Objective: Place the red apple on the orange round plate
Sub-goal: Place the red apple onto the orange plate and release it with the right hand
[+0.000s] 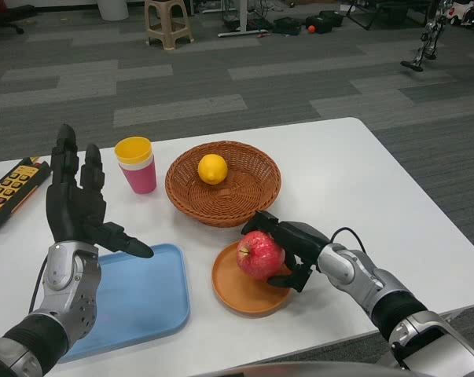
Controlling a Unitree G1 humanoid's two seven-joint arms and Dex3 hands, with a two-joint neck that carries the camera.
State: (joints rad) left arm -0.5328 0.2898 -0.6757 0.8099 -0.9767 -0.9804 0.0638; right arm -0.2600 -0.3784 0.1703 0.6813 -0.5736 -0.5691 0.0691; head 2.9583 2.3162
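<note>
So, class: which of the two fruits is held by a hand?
The red apple, gripped by the right hand over the orange plate; the lemon lies untouched.

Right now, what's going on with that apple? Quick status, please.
Right hand holds red apple over orange plate. Left hand open above blue tray. Nothing in the way.

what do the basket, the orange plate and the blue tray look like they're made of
Basket: woven wicker or rattan, going by its ribbed weave. Orange plate: likely matte plastic, smooth and evenly coloured. Blue tray: probably plastic too, smooth with a raised rounded rim.
</note>
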